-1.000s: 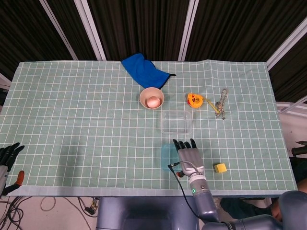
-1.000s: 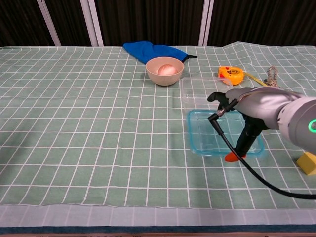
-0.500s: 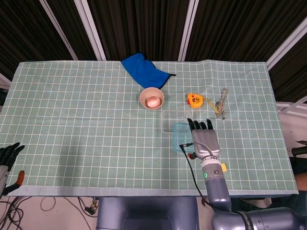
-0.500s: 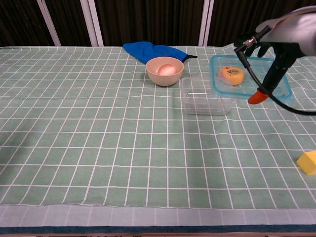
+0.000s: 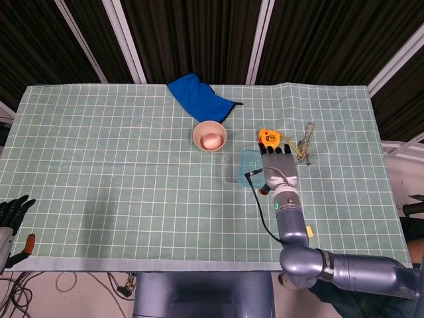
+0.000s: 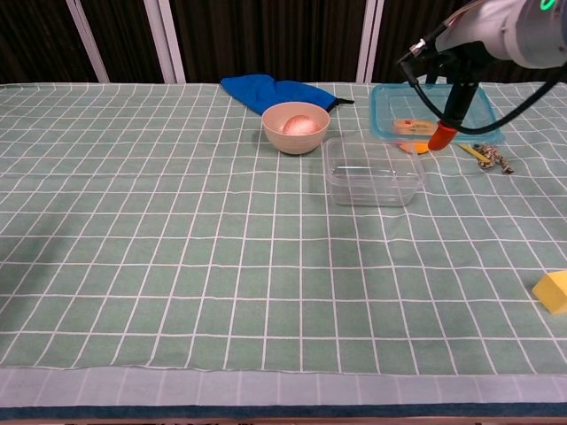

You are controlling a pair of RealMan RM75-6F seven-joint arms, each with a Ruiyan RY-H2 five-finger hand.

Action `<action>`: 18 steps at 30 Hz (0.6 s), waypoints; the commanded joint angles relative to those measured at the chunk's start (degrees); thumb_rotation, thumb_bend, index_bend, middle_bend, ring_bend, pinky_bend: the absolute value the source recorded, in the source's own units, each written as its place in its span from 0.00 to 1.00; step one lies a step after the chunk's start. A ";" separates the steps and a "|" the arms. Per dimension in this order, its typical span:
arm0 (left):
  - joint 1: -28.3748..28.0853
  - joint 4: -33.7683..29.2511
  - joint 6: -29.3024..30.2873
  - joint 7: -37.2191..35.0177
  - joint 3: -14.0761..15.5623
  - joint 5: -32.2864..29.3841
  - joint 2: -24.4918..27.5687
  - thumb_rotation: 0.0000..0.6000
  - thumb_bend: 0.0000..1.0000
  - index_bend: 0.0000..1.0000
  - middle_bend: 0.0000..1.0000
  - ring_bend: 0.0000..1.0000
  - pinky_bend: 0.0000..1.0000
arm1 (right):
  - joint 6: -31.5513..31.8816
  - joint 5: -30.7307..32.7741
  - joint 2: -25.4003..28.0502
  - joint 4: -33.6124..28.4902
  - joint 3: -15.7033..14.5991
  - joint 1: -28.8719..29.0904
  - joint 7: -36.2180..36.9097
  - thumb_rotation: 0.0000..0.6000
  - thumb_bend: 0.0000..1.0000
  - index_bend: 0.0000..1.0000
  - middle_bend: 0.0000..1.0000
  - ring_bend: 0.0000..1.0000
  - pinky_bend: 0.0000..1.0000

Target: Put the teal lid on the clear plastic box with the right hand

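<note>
My right hand (image 5: 279, 171) holds the teal lid (image 6: 396, 106) flat in the air, its orange-tipped thumb (image 6: 441, 136) under the lid's front edge. In the chest view the hand (image 6: 496, 31) is at the top right, and the lid hangs just behind and right of the clear plastic box (image 6: 372, 171). From the head view the lid (image 5: 250, 161) overlaps the right part of the box (image 5: 236, 169), and the hand hides the rest. My left hand (image 5: 13, 211) hangs empty off the table's near left corner, fingers apart.
A pink bowl (image 5: 209, 136) holding a round pinkish thing stands left of and behind the box, with a blue cloth (image 5: 197, 96) beyond it. An orange tape measure (image 5: 267, 137) and a knotted cord (image 5: 306, 142) lie right of the box. A yellow block (image 6: 553, 292) sits near right.
My right hand lifted the teal lid off the near part of the table and carried it away from me, up to the far right side of the clear box.
</note>
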 commanded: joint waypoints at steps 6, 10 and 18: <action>-0.21 -0.11 -0.99 0.27 -0.26 -1.59 0.00 1.00 0.53 0.06 0.00 0.00 0.00 | -6.79 3.55 -2.62 9.85 -2.18 5.56 -0.15 1.00 0.21 0.00 0.53 0.16 0.00; -0.27 -0.21 -0.92 0.43 -0.51 -1.89 0.04 1.00 0.53 0.06 0.00 0.00 0.00 | -8.79 4.31 -4.01 13.02 -3.74 7.14 0.05 1.00 0.21 0.00 0.53 0.16 0.00; -0.33 0.76 -0.28 -0.01 -0.80 -1.33 -0.26 1.00 0.53 0.06 0.00 0.00 0.00 | -11.54 5.36 -5.94 17.59 -5.44 9.06 1.71 1.00 0.21 0.00 0.53 0.16 0.00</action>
